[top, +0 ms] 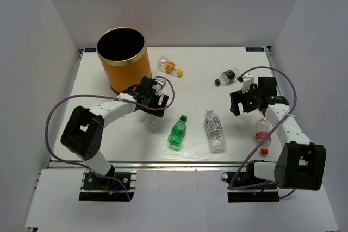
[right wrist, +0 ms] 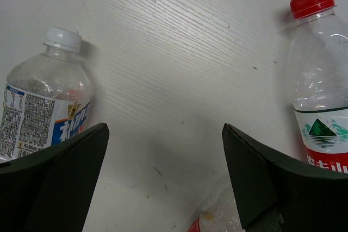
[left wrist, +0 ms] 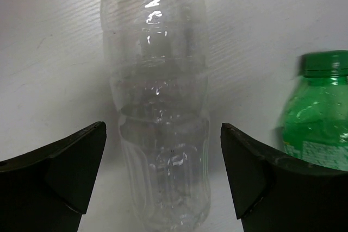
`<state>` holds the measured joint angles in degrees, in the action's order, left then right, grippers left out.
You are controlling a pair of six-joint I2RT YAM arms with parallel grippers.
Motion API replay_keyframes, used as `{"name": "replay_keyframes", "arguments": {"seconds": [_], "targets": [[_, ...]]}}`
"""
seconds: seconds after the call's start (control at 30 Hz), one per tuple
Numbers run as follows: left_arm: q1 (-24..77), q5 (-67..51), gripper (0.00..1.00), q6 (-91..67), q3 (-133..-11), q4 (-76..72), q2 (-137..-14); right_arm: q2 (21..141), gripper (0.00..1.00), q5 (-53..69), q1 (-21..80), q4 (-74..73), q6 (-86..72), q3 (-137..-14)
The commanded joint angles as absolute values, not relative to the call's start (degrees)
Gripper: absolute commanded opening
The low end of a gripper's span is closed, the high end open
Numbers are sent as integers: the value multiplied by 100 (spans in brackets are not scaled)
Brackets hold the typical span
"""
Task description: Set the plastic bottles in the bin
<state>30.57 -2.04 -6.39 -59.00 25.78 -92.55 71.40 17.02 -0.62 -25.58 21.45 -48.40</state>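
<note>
The left gripper hung released over a ribbed clear bottle; the right gripper was released too. Only the top view showed the smooth round bin.

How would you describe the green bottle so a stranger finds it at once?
Start at the orange bin in the far left corner of the table, then come toward the near edge at the middle. The green bottle lies there, left of a clear white-capped bottle; it alone is green, cap included.

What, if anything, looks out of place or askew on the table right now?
Nothing looks spilled or broken. The plastic bottles simply lie on their sides, scattered across the table, while the bin stands upright.
</note>
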Motion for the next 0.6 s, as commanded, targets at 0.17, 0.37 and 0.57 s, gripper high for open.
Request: {"name": "replay_keyframes", "arguments": {"seconds": [0.17, 0.37, 0.57], "targets": [[3348, 281, 65, -598, -6169, 2505, -9817, 7207, 90, 1810, -53, -2558, 2136, -5177], [3463, 220, 21, -598, -7054, 2768, -9169, 7321, 34, 2785, -9, -3146, 2689, -5299], [3244, 974, 23, -598, -8837, 3032, -8886, 7690, 46, 3254, 508, -3761, 2848, -5572]]}}
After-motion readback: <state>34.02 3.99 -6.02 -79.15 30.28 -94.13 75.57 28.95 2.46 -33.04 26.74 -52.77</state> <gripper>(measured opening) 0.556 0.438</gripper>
